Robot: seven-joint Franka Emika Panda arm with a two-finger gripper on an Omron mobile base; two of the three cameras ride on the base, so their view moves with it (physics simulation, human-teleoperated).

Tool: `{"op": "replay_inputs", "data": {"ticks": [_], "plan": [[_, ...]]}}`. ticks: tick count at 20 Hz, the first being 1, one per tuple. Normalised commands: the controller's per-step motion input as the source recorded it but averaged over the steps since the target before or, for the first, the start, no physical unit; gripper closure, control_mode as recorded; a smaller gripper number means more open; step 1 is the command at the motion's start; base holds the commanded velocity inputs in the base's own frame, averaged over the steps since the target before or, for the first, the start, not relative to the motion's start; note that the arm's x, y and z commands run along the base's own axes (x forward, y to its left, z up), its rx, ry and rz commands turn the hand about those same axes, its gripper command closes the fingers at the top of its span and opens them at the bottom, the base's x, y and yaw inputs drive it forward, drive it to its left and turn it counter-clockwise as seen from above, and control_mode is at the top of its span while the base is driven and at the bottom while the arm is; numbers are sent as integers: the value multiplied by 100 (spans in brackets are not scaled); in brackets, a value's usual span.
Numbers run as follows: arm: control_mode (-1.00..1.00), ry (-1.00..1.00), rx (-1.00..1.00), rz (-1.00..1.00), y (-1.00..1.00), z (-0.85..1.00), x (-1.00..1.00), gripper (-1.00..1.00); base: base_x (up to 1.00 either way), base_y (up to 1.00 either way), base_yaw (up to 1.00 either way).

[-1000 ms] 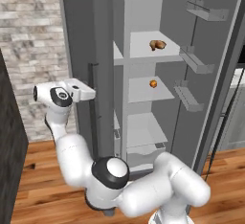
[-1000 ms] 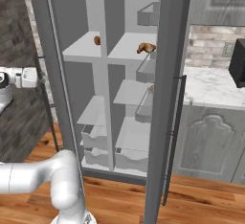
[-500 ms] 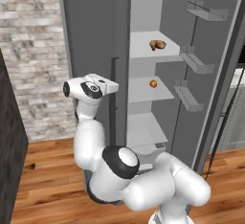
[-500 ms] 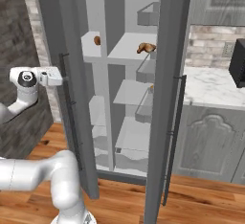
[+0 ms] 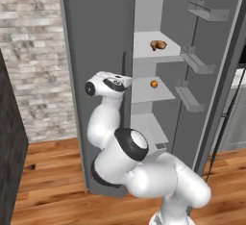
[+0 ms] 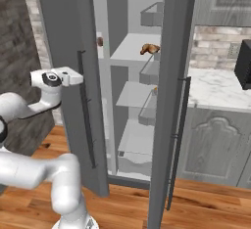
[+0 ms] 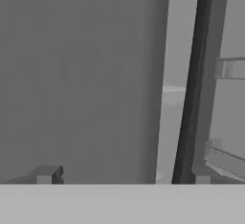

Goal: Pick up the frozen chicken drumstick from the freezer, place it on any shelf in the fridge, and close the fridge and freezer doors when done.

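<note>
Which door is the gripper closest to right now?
The left door, the one nearly swung shut. The open gripper sits right at its handle; the right door stands wide open, well away.

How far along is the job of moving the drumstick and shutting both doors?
Done: the small tan-brown lumpy drumstick lies on a broad pale grey fridge shelf. In hand: the open gripper faces the narrower dark grey freezer door, which stands ajar. Left: shutting it and the wider, binned fridge door.

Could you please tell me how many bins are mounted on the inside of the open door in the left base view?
3: top bin, middle bin and lowest bin, stacked down the door. More may be hidden lower, behind the arm.
</note>
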Motion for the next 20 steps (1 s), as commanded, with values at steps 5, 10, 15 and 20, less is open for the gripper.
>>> {"op": "replay_inputs", "data": {"ticks": [5,10,15,20], "plan": [[-100,0,0,0,-31,0,68,-100,0,0,0],[-100,0,0,0,-21,0,81,-100,0,0,0],[-100,0,0,0,-15,0,89,-100,0,0,0],[-100,0,0,0,-4,0,91,-100,0,0,0]]}}
